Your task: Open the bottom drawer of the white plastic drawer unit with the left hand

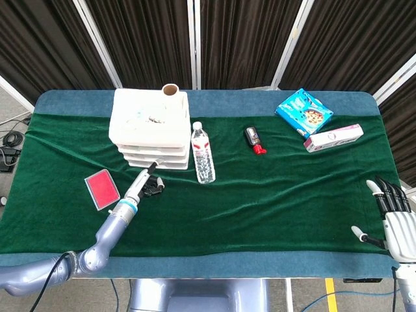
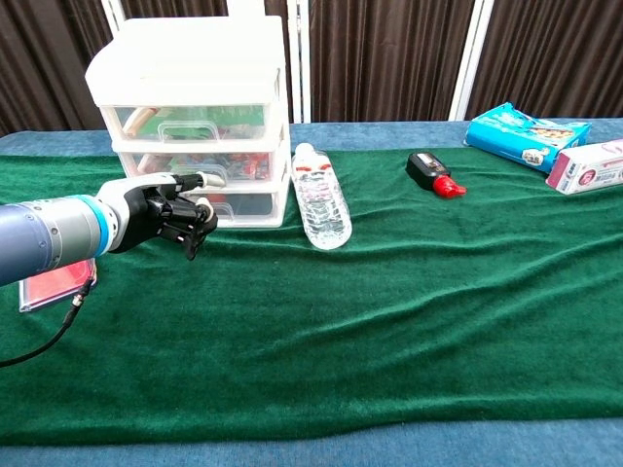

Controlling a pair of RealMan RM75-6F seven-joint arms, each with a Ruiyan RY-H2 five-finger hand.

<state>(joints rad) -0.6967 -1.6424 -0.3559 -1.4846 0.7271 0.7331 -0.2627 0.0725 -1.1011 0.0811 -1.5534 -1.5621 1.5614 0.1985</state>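
Note:
The white plastic drawer unit (image 2: 190,122) stands at the back left of the green cloth, also seen from above (image 1: 151,127). Its bottom drawer (image 2: 243,205) looks pushed in. My left hand (image 2: 164,210) hovers just in front of that drawer's left half, dark fingers curled in with nothing in them and one pale finger pointing toward the drawer front. In the head view the left hand (image 1: 150,184) sits a short way in front of the unit. My right hand (image 1: 394,221) hovers over the table's near right corner, fingers spread and empty.
A water bottle (image 2: 321,206) lies right beside the unit. A red card (image 2: 56,282) lies left of my arm. A black and red item (image 2: 434,173), a blue cookie package (image 2: 526,131) and a pink box (image 2: 587,167) lie at the back right. A cardboard tube (image 1: 170,92) stands on the unit.

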